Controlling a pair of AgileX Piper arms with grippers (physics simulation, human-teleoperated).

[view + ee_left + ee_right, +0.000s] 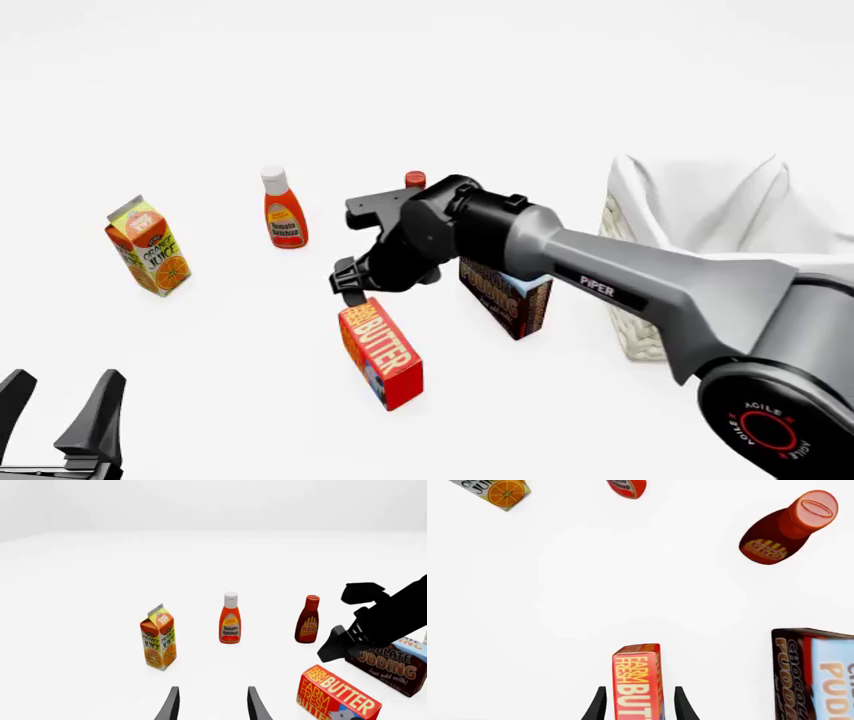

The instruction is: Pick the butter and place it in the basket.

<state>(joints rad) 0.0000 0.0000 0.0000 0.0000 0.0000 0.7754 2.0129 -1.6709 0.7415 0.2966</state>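
Note:
The butter (380,352) is a red and orange box standing on the table near the middle; it also shows in the left wrist view (337,697). My right gripper (350,285) hangs just above its far top end, open. In the right wrist view the butter (637,682) stands between the two spread fingers (598,705) of the right gripper (639,690), and I cannot tell whether they touch it. The basket (707,200), cream wicker with white cloth, stands at the right. My left gripper (60,400) is open and empty at the near left.
A chocolate pudding box (507,295) stands just right of the butter, under the right arm. A BBQ sauce bottle (415,180) is behind the arm. A ketchup bottle (283,210) and an orange juice carton (147,245) stand at the far left.

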